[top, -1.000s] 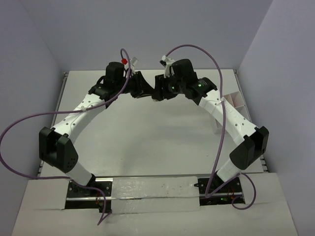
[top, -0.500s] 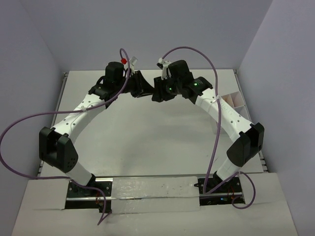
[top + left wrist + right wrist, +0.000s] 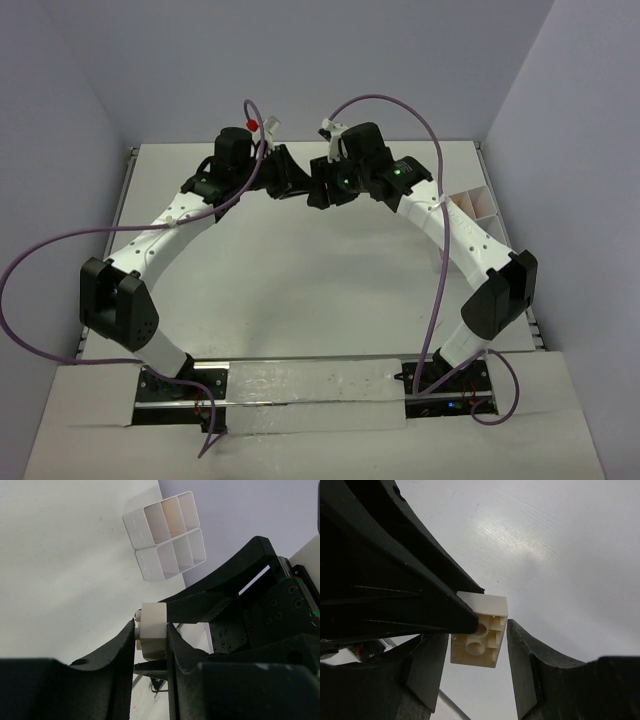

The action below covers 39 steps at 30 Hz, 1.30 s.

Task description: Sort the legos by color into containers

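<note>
A white lego brick (image 3: 152,630) is pinched between the two black fingers of my left gripper (image 3: 152,636), which is shut on it above the table. The right wrist view shows the same white brick (image 3: 480,630) from below, its hollow underside facing the camera. My right gripper (image 3: 477,662) straddles it, open, with a thin gap at the right finger (image 3: 525,660). In the top view both grippers meet at the back centre, left gripper (image 3: 293,183) facing right gripper (image 3: 318,190), and the brick is hidden. The white compartmented container (image 3: 475,205) sits at the right edge.
The container (image 3: 165,535) stands against the pale purple wall (image 3: 560,150). Purple cables (image 3: 60,250) loop out from both arms. The right forearm (image 3: 465,240) passes just in front of the container. The bare white tabletop (image 3: 300,290) spreads between the arms.
The right arm has shifted slightly left, bringing its gripper closer to the left gripper. The left arm holds still with the brick.
</note>
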Motion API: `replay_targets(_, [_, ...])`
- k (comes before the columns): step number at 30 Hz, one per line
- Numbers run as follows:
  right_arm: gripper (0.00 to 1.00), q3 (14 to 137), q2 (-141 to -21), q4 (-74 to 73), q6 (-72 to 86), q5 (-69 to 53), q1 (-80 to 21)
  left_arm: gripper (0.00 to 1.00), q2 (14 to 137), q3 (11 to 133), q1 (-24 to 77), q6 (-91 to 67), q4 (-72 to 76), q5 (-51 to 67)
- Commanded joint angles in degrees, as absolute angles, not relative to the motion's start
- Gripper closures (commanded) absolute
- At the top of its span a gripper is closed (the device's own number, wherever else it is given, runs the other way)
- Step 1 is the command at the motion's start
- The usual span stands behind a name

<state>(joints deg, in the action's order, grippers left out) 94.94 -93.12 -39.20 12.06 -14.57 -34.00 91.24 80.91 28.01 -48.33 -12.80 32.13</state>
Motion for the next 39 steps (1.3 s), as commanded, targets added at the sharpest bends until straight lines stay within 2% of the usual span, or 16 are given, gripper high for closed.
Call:
replay_targets(1, [0.52, 97.7, -90.5, -35.8, 11.7, -13.4, -34.3, 0.99, 89.8, 80.5, 28.8, -48.9, -11.3, 36.3])
replay_targets(4, [0.67, 97.5, -90.6, -35.6, 11.5, -13.6, -34.2, 0.92, 89.9, 80.4, 28.8, -48.9, -11.1, 36.4])
replay_targets(6, [0.77, 97.0, -90.1, -35.3, 11.2, -13.6, -34.3, 0.79, 89.8, 80.3, 28.8, -48.7, -11.1, 36.2])
replay_targets(7, [0.89, 96.5, -89.5, -35.3, 10.8, -13.3, -34.3, 0.58, 89.8, 80.2, 28.8, -48.5, -11.2, 35.9])
replay_targets(8, [0.96, 96.2, -89.4, -35.4, 10.7, -13.0, -34.2, 0.37, 89.7, 80.2, 28.7, -48.3, -11.7, 35.5])
replay_targets(9, [0.99, 95.7, -88.8, -35.8, 9.8, -12.7, -34.2, 0.11, 89.7, 80.4, 28.7, -47.6, -12.5, 34.7])
replay_targets(10, [1.0, 95.2, -87.8, -36.7, 8.4, -11.9, -33.9, 0.02, 89.4, 80.6, 28.3, -46.9, -14.0, 33.2])
replay_targets(16, [1.0, 85.7, -80.2, -42.9, -3.1, -9.9, -27.3, 0.01, 87.6, 82.7, 22.8, -38.3, -20.4, 25.3])
replay_targets(21, [1.0, 78.6, -76.4, -53.7, -14.9, -1.8, -15.9, 0.01, 88.7, 88.0, 21.8, -29.3, -29.3, 18.5])
replay_targets(25, [1.0, 75.1, -74.7, -55.5, -18.4, 4.3, -9.8, 0.01, 88.3, 87.8, 21.8, -28.7, -29.1, 17.8])
replay_targets(29, [1.0, 73.8, -76.4, -57.1, -21.2, 7.9, -5.9, 0.01, 89.1, 88.5, 21.8, -28.6, -29.2, 18.1])
replay_targets(39, [1.0, 76.7, -87.5, -61.6, -27.2, 11.3, -4.8, 0.01, 90.5, 90.2, 21.8, -24.5, -31.2, 21.0])
